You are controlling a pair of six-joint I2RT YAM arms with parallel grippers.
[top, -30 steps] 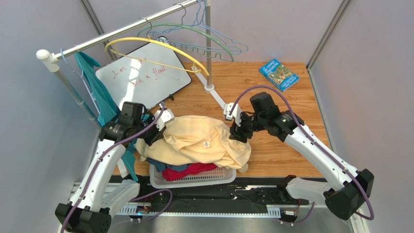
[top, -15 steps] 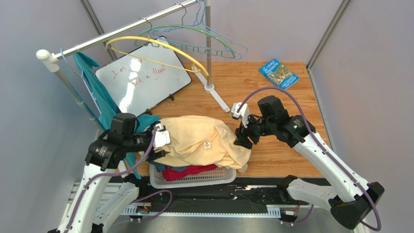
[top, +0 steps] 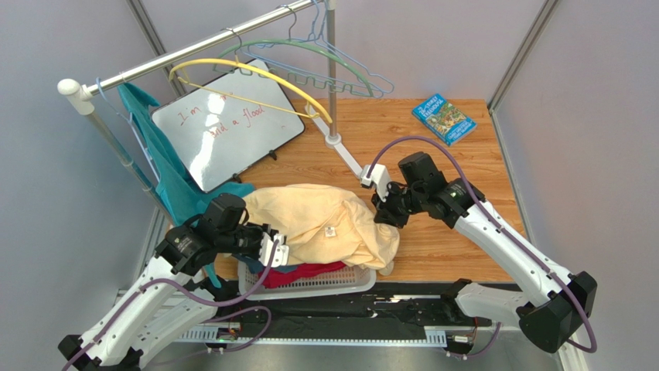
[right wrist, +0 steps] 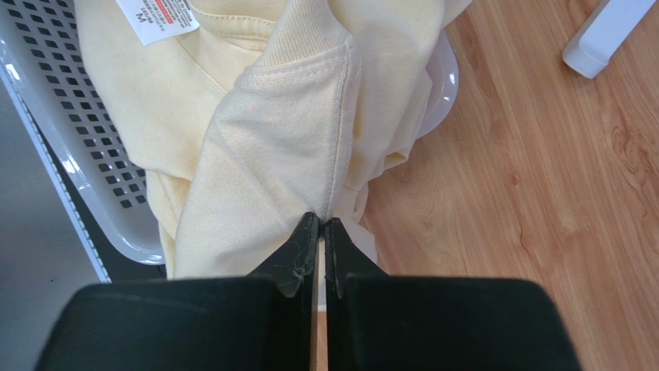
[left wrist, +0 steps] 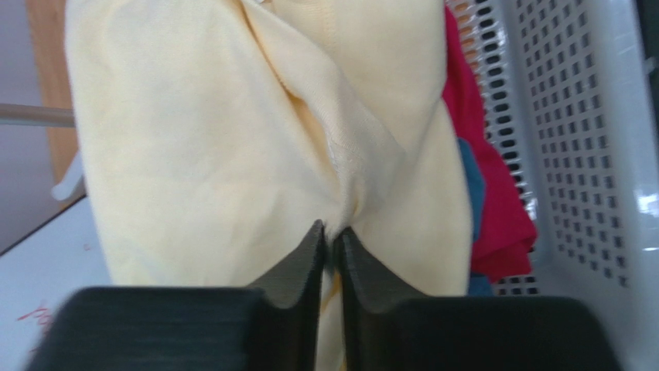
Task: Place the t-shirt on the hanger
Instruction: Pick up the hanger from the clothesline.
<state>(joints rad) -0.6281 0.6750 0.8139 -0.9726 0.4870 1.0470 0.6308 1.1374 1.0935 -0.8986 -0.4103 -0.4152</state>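
The pale cream t-shirt point(top: 317, 220) lies heaped over a white basket point(top: 309, 284), its small neck label point(top: 329, 230) facing up. My left gripper point(top: 263, 241) is at the heap's front-left edge. In the left wrist view it point(left wrist: 334, 232) is shut on a bunched fold of the t-shirt point(left wrist: 216, 154). My right gripper point(top: 381, 215) is at the heap's right side. The right wrist view shows it point(right wrist: 321, 222) shut on a seam of the t-shirt point(right wrist: 271, 154) below the ribbed neck. The yellow hanger point(top: 263, 76) hangs bare on the rail point(top: 193, 50) at the back left.
Red point(top: 302, 270) and blue garments lie in the basket under the t-shirt. A teal garment point(top: 166, 170) hangs from the rail's left end, and green point(top: 309, 48) and light blue hangers point(top: 344, 76) hang beside the yellow one. A whiteboard point(top: 224, 127), the rack's foot point(top: 348, 158) and a book point(top: 443, 118) are on the table.
My left gripper moved from the t-shirt's back-left edge to its front-left, opened wide, then closed on the cloth. My right gripper closed on the t-shirt's right side.
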